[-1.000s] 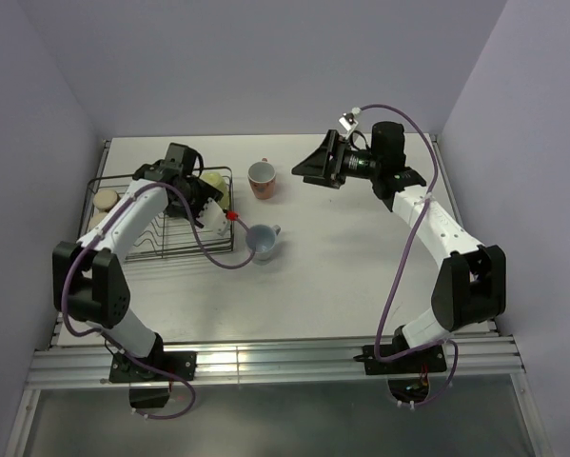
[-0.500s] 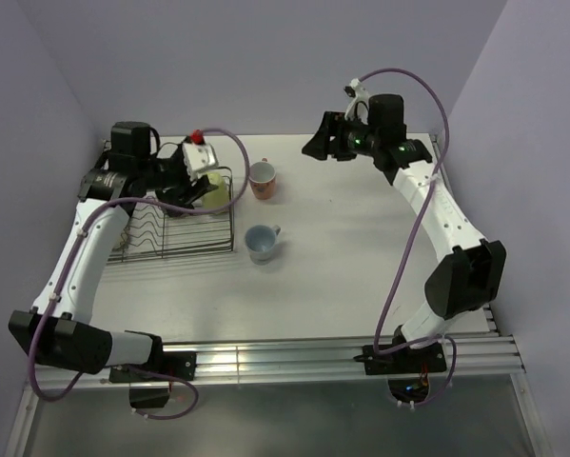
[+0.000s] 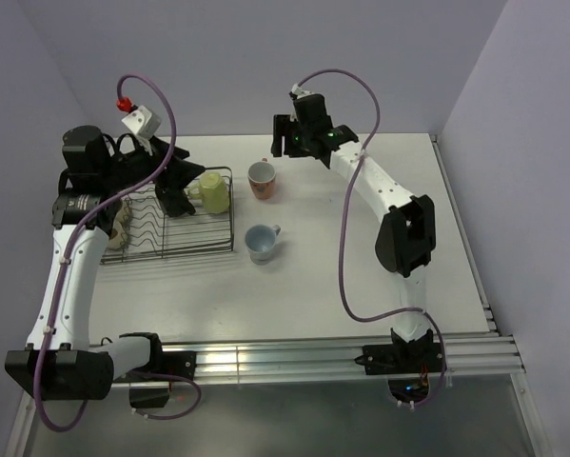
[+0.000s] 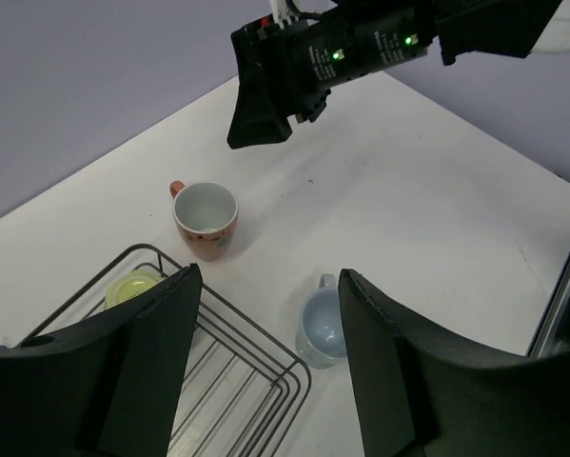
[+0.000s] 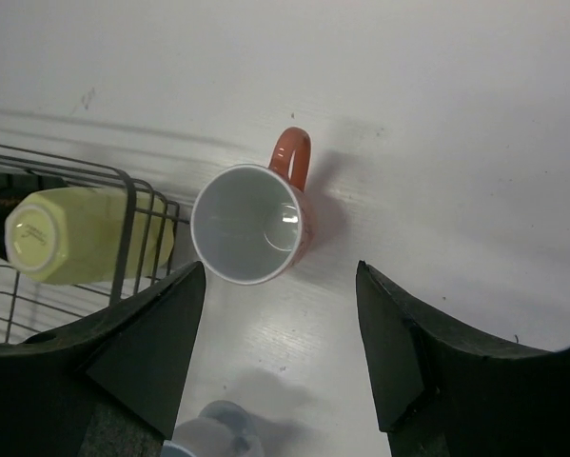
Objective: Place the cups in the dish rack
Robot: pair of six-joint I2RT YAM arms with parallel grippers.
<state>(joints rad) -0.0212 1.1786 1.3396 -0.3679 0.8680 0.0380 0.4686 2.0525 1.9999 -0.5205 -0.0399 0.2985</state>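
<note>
Right pincer [image 5: 279, 268]: fingers spread wide, holding nothing, poised above the pink cup [image 5: 251, 224], which in the right wrist view showed between the two fingers at frame centre, handle toward the top edge. The cup stood upright on the white surface [image 3: 361, 276], just right of the dish rack [image 3: 170, 233]. Left pincer [image 4: 270, 276]: likewise wide and empty, raised over the rack at the left of the top view. Pale yellow mug [image 3: 211, 190]: upside down in the rack's upper right corner. Light blue mug [image 3: 263, 242]: upright on the surface, below the pink cup and near the rack's lower right corner, apart from both pincers.
</note>
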